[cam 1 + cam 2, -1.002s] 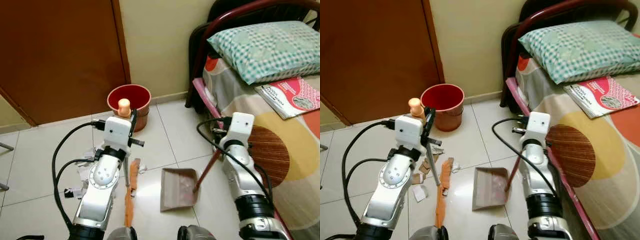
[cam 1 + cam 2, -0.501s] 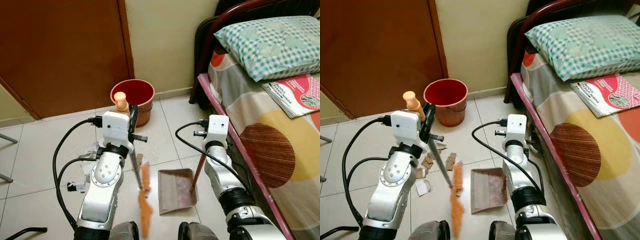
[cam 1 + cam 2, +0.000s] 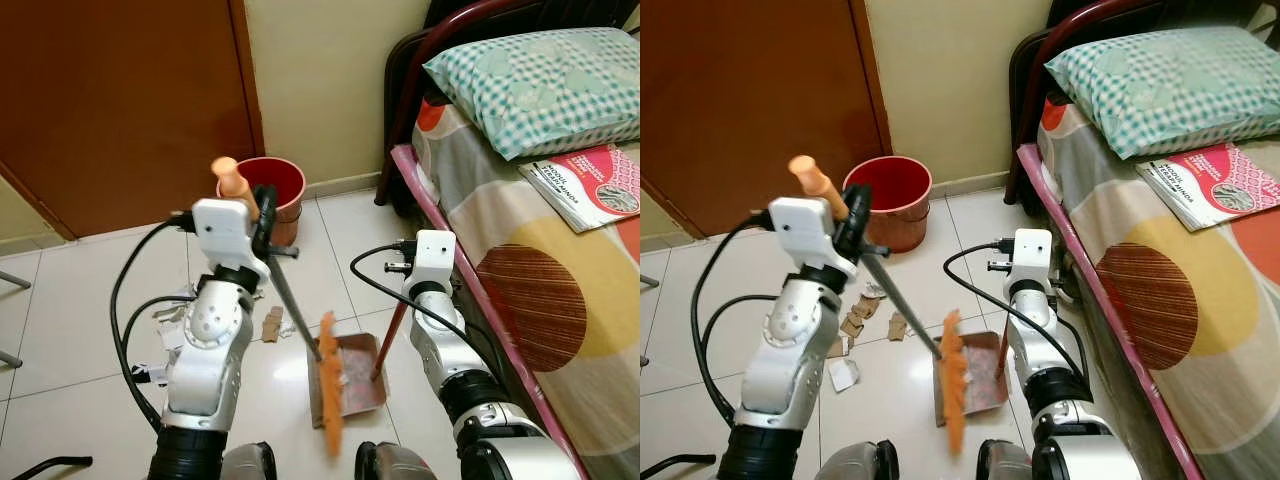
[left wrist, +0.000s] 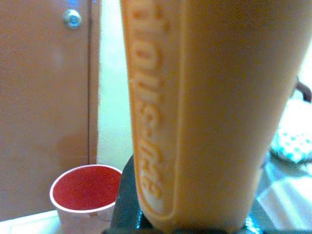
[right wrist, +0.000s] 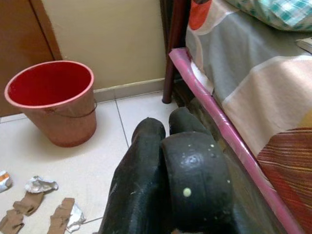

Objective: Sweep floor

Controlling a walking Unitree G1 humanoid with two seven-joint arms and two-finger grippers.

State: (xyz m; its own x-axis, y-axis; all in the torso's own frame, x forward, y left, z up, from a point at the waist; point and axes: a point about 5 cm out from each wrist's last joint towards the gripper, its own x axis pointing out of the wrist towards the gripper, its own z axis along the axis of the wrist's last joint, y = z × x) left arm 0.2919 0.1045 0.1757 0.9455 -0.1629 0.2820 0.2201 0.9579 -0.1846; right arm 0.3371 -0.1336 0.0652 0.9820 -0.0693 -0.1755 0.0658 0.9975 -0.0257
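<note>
Orange broom [image 3: 329, 382], gripped by left claw [image 3: 262, 215], has swung right onto dustpan [image 3: 352, 380] held by right claw [image 3: 408, 300]; paper scraps [image 3: 868, 318] remain left.

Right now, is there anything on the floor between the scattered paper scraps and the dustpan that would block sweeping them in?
Nothing visible blocks it. The paper scraps lie on bare tile left of the dustpan; between them is just the broom head, held by the left gripper, at the pan's open edge.
</note>
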